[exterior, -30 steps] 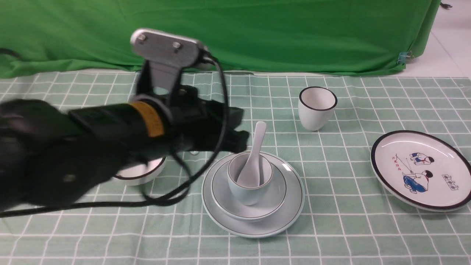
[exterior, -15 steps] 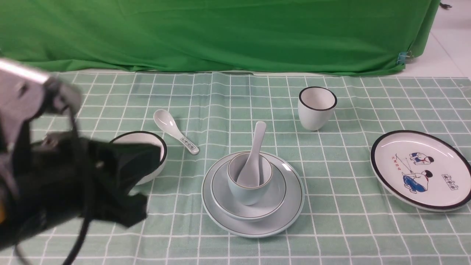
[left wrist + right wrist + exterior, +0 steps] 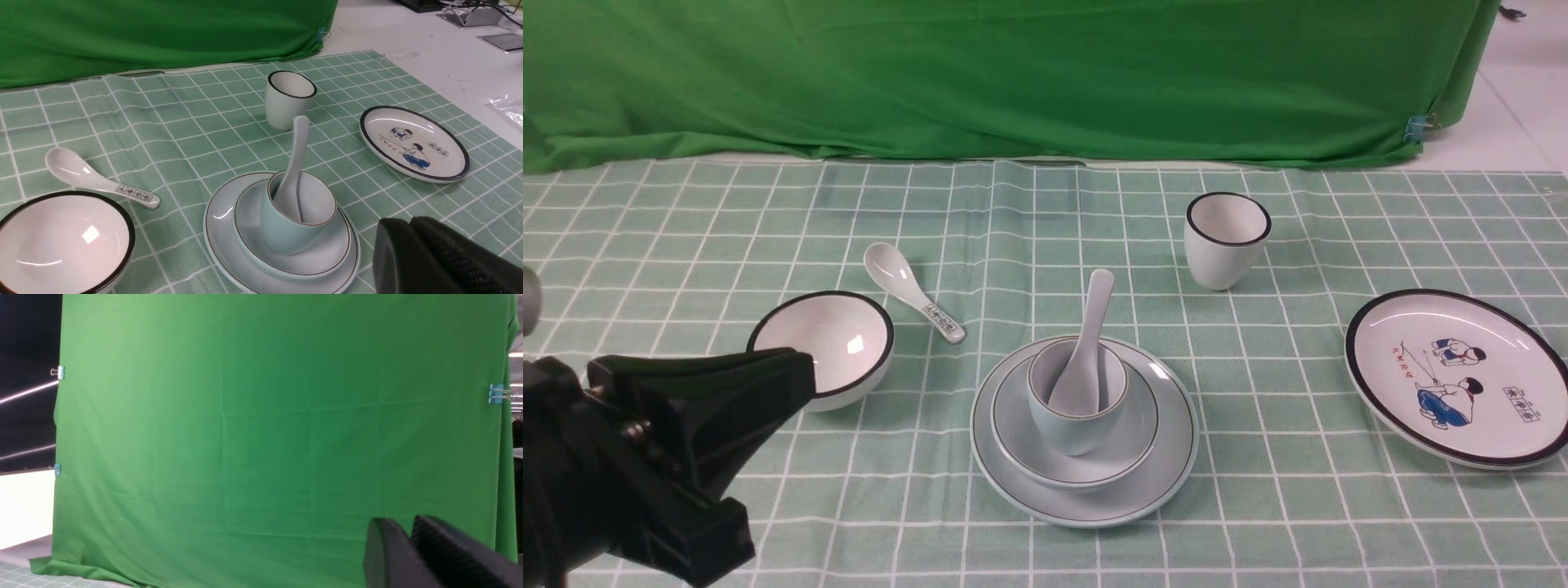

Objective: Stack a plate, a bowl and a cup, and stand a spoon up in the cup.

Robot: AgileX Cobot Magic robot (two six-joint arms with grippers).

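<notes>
We judge the stacking complete: the plate point(image 3: 1094, 513) lies on the checked cloth point(image 3: 1282, 523) over the bench, the bowl point(image 3: 1021, 449) sits on the plate, the cup point(image 3: 1066, 433) stands in the bowl, and the plain spoon point(image 3: 1092, 335) is in the cup. What is left, we think, is only to keep the arms away from it.

Our left tool point(image 3: 409, 222) has its fingers together with nothing between them. The left arm point(image 3: 654, 457) is the nearer one, and the stack lies to the right of it, apart from it in the front view. The spoon's long axis runs from its scoop, low in the cup, up and away from us, with the handle leaning slightly to the right. So any further withdrawal of the left tool should go leftward and back towards us, away from that handle; a swing to the right could knock it.

The black-rimmed bowl point(image 3: 825, 335) is close beside the left arm, so we would mind that too. Our right tool point(image 3: 410, 531) faces the green curtain point(image 3: 265, 416); we cannot tell whether its fingers meet, though we see nothing in them.
</notes>
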